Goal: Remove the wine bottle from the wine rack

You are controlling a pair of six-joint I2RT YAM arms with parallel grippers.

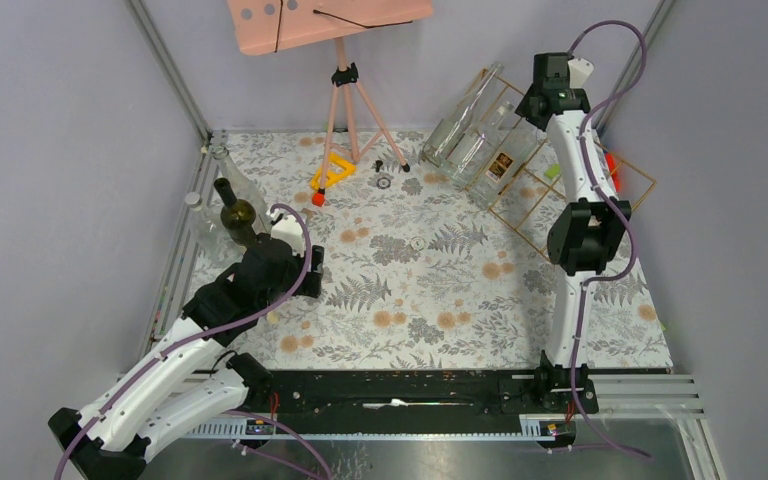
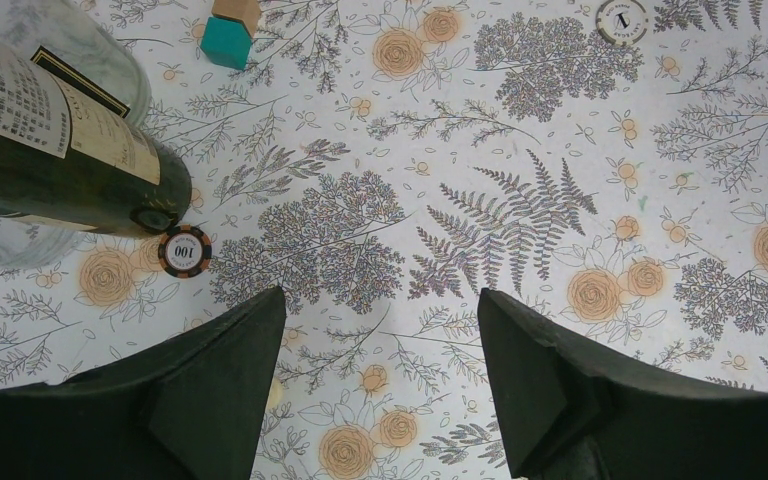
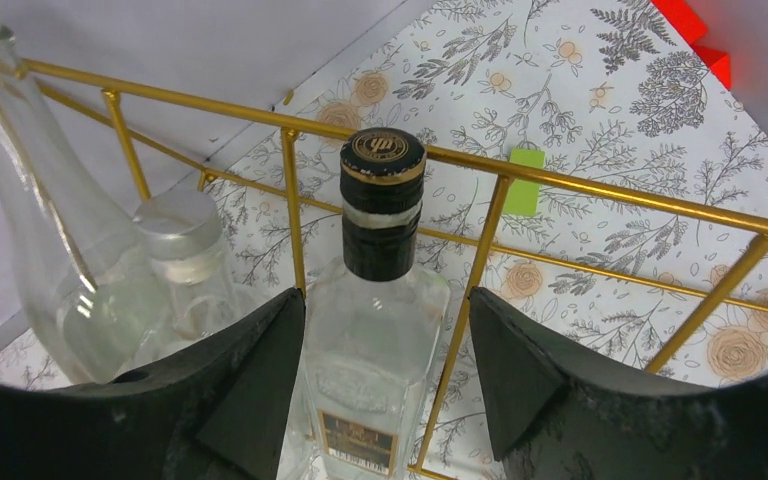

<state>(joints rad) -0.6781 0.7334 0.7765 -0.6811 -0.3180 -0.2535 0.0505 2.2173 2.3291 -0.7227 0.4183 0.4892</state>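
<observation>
The right gripper (image 3: 385, 298) is partly open, its fingers (image 3: 250, 380) on either side of the wine bottle (image 3: 378, 330) with no clear grip. The bottle leans in the gold wine rack (image 3: 600, 190), base low and long axis slanted, its cap (image 3: 382, 160) pointing up toward the far right corner. The left gripper (image 2: 380, 295) hangs open and empty above the table (image 2: 520, 120).

Rack (image 3: 600, 190) glossy gold wire; bottle (image 3: 375, 320) seemingly glass.

High overhead view; close right-wrist view, likely the same wine rack (image 3: 600, 190)
</observation>
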